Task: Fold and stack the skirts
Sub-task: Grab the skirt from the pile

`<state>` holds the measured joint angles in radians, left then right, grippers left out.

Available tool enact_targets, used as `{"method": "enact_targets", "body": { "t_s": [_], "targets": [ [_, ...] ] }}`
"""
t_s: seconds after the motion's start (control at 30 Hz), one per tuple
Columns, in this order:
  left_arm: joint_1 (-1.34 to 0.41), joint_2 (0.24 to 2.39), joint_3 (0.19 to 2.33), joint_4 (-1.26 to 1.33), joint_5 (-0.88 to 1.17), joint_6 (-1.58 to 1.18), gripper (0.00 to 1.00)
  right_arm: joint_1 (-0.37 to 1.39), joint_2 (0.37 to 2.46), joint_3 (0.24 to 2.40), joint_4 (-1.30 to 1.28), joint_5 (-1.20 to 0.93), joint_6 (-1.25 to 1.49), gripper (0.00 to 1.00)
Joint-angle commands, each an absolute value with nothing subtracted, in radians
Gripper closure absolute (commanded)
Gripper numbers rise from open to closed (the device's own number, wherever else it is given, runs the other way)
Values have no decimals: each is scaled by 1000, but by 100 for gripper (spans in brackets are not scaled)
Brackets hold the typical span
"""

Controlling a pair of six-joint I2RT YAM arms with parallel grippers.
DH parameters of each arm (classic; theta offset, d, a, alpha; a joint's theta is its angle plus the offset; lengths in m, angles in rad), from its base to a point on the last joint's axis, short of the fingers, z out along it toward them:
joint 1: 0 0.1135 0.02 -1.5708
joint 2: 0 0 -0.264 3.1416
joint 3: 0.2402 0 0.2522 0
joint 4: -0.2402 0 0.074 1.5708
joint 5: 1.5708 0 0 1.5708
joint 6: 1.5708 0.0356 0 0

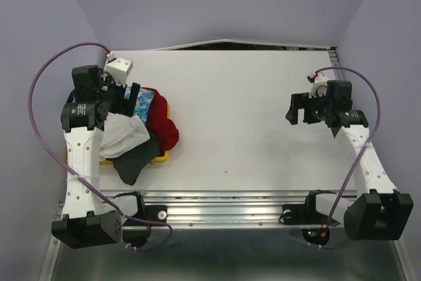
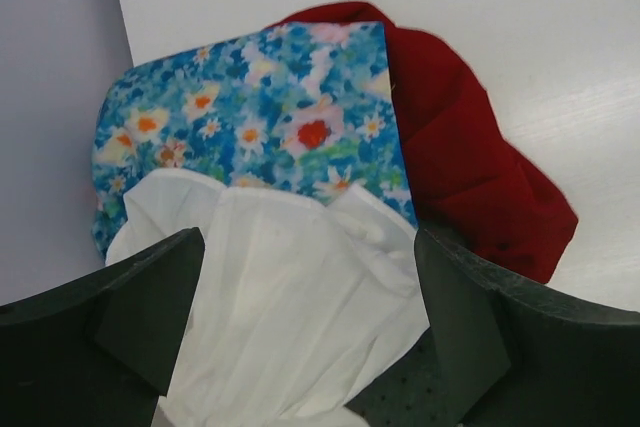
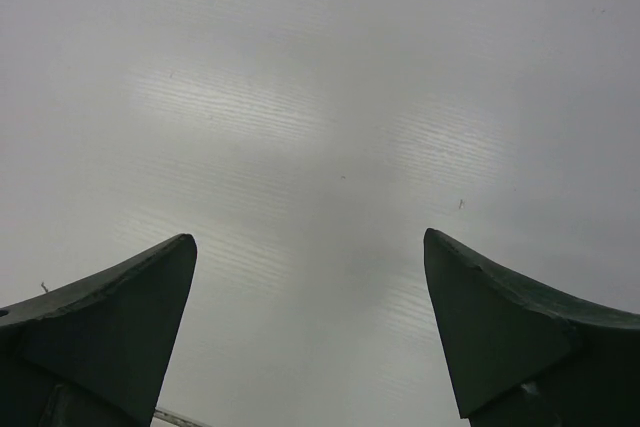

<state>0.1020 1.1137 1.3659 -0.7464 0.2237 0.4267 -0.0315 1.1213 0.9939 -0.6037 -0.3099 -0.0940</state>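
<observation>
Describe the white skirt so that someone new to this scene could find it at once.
At the left edge of the table, find the heap of cloth. The white skirt lies between the blue flowered skirt and the dark grey skirt. It alone is white and thin.

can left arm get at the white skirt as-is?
Probably yes. The left gripper hangs open right over the white skirt, which lies on top of the pile, over the floral skirt, with nothing covering it.

Skirts (image 1: 141, 129) heaped on tray (image 1: 162, 156), L side of table (image 1: 263, 129).
</observation>
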Motion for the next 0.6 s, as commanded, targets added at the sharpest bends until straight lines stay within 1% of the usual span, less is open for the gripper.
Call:
{"method": "enact_targets", "body": {
  "t_s": [0.0,0.03,0.1,0.2,0.27,0.37,0.57],
  "targets": [
    [104,1037,1408,-912,135,644,1,-29,1138,1042,-626,-357,-118,0],
    [104,1008,1410,-975,105,720,1,-29,1143,1042,-629,-370,-121,0],
    [104,976,1390,-1062,34,787,1,-29,1157,1042,-632,-383,-121,0],
    [104,942,1332,-1123,-81,890,1,-29,1176,1051,-638,-400,-123,0],
    [106,896,1283,-1121,-127,960,1,-29,1189,1057,-641,-414,-123,0],
    [106,887,1189,-1120,-167,999,1,-29,1204,1065,-646,-433,-126,0],
    [124,929,984,-907,-261,1066,1,-29,1218,1080,-664,-448,-133,0]
  ]
}}
